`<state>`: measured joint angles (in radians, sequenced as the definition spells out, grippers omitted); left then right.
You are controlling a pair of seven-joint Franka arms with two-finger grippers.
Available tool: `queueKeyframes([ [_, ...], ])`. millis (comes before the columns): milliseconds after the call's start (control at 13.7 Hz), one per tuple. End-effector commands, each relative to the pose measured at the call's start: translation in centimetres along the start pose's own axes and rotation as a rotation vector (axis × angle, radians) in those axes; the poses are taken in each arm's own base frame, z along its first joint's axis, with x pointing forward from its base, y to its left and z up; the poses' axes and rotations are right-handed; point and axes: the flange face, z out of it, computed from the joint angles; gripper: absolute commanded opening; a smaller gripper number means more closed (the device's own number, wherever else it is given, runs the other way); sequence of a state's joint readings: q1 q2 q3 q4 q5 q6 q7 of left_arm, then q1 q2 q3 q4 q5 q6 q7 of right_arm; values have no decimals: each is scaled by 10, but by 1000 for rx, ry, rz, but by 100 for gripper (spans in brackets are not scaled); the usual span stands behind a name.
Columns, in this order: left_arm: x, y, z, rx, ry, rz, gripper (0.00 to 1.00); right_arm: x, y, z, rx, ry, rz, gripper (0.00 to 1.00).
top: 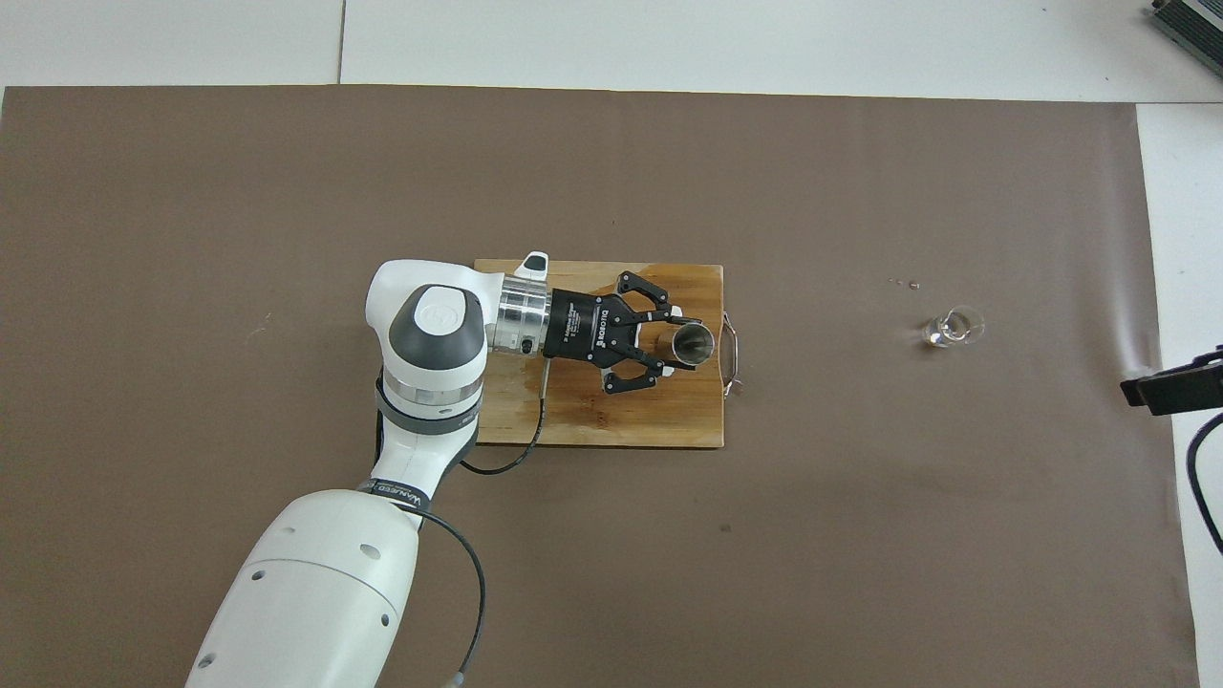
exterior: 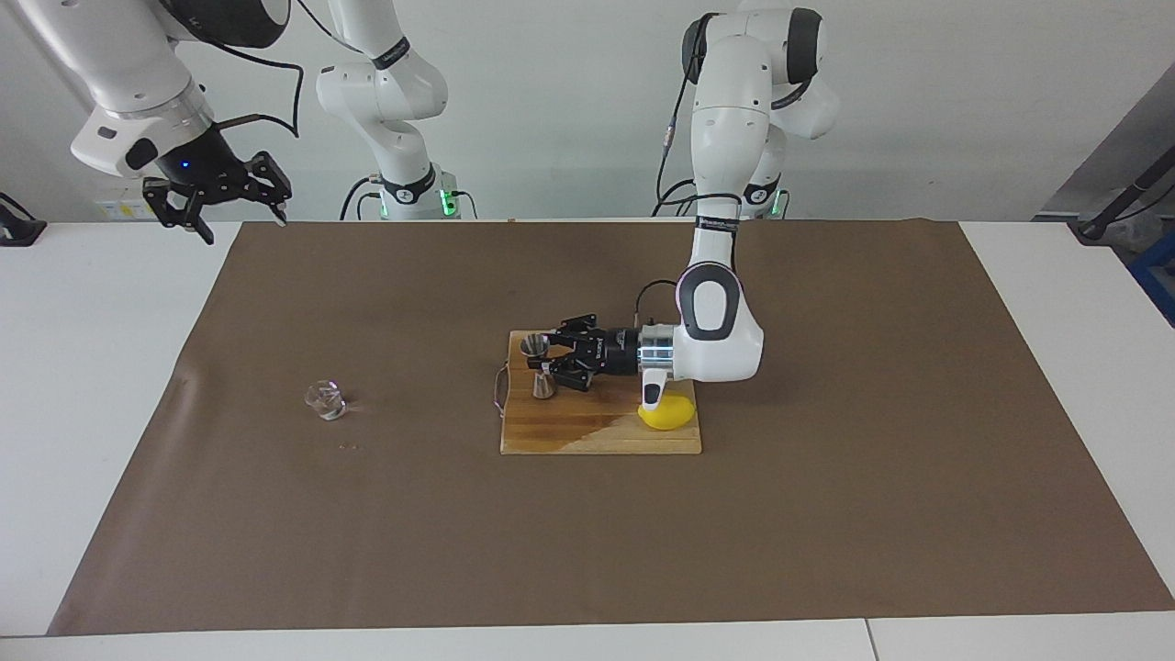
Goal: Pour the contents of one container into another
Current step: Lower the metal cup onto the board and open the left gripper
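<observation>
The steel jigger (exterior: 538,365) stands upright on a wooden cutting board (exterior: 587,433), at the board's end toward the right arm. My left gripper (exterior: 549,359) lies level and low over the board, closed on the jigger, with one finger on each side of it. In the overhead view the left gripper (top: 677,346) brackets the jigger (top: 692,346). The small clear glass cup (exterior: 325,400) stands alone on the brown mat toward the right arm's end, also seen from overhead (top: 953,327). My right gripper (exterior: 218,204) waits open, high over the mat's corner.
A yellow lemon (exterior: 668,413) lies on the board under the left arm's wrist. The board (top: 592,420) has a wire handle (top: 731,354) at its end toward the cup. A few crumbs (exterior: 349,447) lie by the cup.
</observation>
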<state>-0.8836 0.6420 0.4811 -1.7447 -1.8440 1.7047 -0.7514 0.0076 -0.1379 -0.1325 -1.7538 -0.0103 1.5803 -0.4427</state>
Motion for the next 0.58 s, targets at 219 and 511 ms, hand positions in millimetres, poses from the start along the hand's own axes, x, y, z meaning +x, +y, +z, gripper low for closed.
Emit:
queueKeyframes([
  [219,6,-4,-3,-52,42,-15,42,-9,0,-1,7,12,-16,100],
  [511,5,-3,-4,-55,43,-15,52,-9,1,-2,3,19,-11,100],
])
